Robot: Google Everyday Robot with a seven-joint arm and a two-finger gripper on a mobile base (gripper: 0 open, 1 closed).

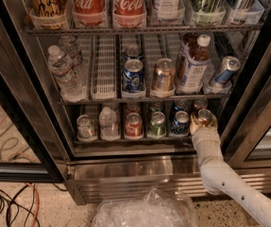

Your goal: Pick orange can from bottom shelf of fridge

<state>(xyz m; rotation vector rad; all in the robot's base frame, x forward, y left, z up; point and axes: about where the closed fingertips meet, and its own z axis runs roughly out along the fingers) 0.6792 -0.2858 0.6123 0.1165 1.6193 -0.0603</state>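
Note:
The fridge (26, 126) stands open, with black door frames and wire racks. On the bottom shelf (125, 140) several small cans stand in lanes. The orange can (204, 117), copper-bodied with a silver top, is at the right end of that row. My gripper (204, 122) reaches up from the lower right on its white arm (215, 169) and is closing around the orange can at the front of the shelf. A small red can (133, 125) and a green can (157, 124) stand to its left.
The middle rack holds a water bottle (64, 70), a blue can (133, 75), a taller copper-gold can (163, 75) and a white bottle (193, 65). The right door frame (258, 108) is close beside the arm. A crumpled plastic bag (144, 209) and cables (7, 207) lie on the floor.

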